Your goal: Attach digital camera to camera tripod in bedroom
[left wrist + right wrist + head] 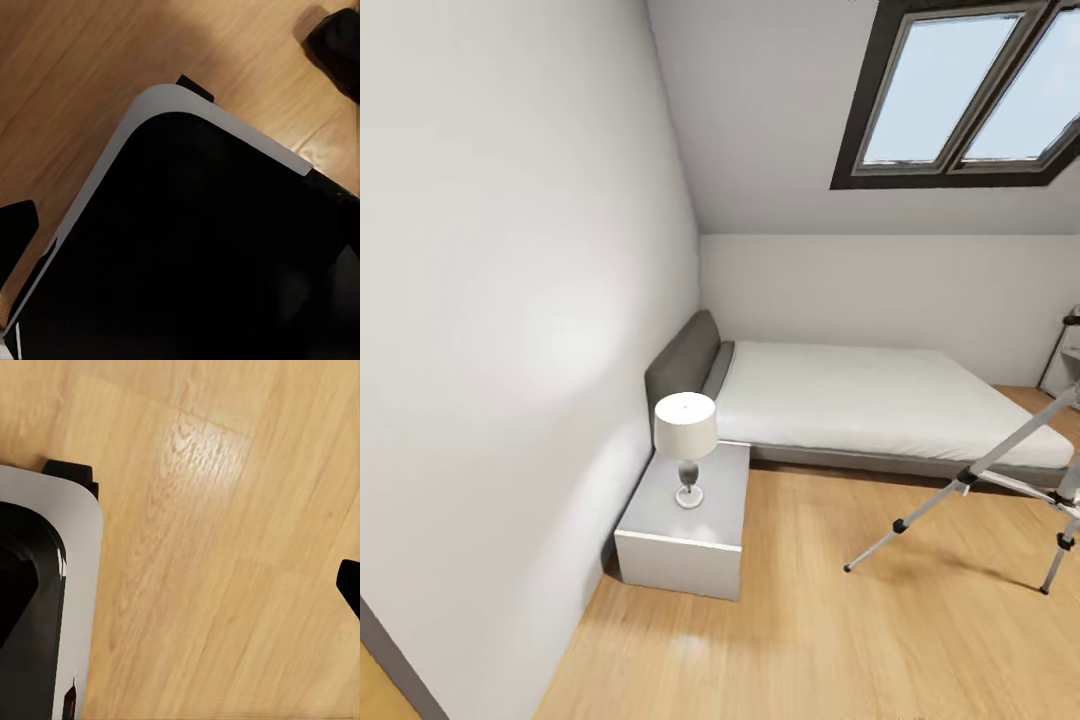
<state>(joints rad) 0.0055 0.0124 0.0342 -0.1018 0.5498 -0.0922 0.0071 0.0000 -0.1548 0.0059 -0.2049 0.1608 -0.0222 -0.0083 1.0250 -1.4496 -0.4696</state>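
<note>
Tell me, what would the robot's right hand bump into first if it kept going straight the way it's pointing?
Probably the wood floor. The right wrist view looks straight at bare boards, with the robot's own base off to one side. How far away the floor is can't be judged.

Black robot base (195,255) over wood floor (90,67)

The floor (810,620) is pale wood planking, smooth, with a soft sheen and visible grain; the camera tripod (980,470) has silver-grey metal legs with black joints and feet; the mattress (860,395) looks like matt white cloth on a grey bed frame (680,365); the nightstand (690,525) is smooth, matt grey; the walls (510,300) are matt white; the lamp (685,430) has a white shade.
</note>
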